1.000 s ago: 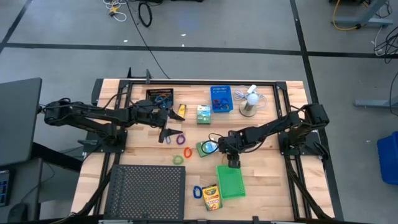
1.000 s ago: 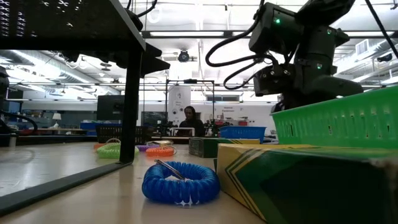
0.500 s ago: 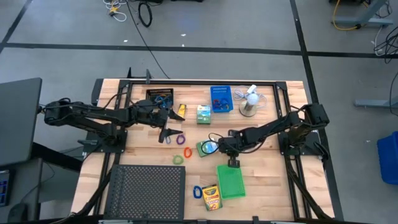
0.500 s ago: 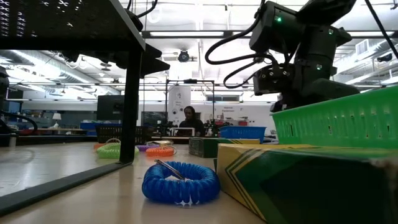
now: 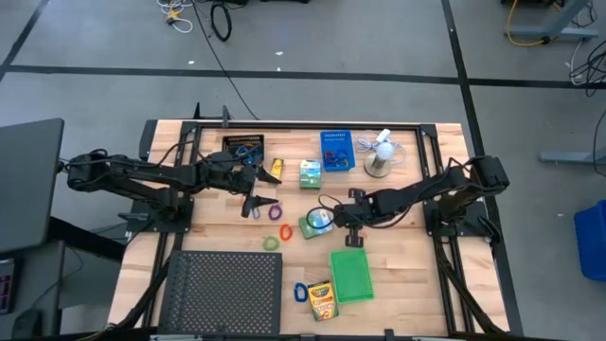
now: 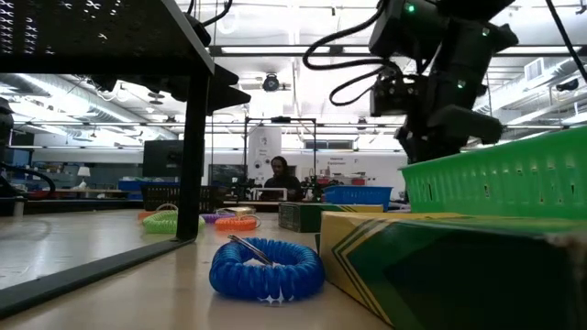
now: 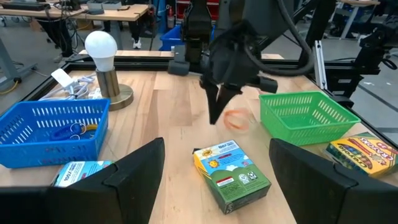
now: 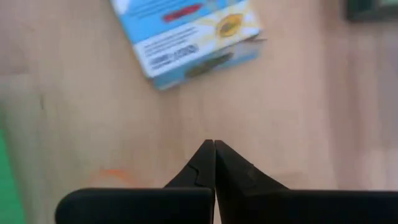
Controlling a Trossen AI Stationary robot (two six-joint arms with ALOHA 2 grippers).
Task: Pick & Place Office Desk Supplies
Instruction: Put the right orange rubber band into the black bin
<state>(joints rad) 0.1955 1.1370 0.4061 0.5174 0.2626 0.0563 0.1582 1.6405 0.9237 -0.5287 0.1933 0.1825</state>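
While the right gripper (image 5: 356,239) hangs just above the wood between the green-white box (image 5: 315,224) and the green bin (image 5: 351,276), its two fingers (image 8: 214,163) are pressed tip to tip and nothing is caught between them. Seen from the right wrist, a small orange band (image 8: 114,177) lies on the boards just beside those tips, apart from them, with the box's blue-and-white face farther ahead. From the left wrist the same orange band (image 7: 237,119) shows as a blur near the rim of the green bin.

The left gripper (image 5: 252,203) waits over the left half of the table (image 5: 426,284), near the black bin (image 5: 242,149), its fingers (image 7: 134,171) spread wide and holding nothing. A purple band (image 5: 274,209) lies close to it, with an orange loop (image 5: 285,231) and a green loop (image 5: 272,242) farther toward the front.

Along the back sit a second green-white box (image 5: 310,173), the blue bin (image 5: 335,151), a yellow tube (image 5: 276,169) and a white light bulb (image 5: 381,154). At the front, a blue coil (image 6: 266,268) lies touching the crayon box (image 5: 322,300), beside the mesh tray (image 5: 224,291).
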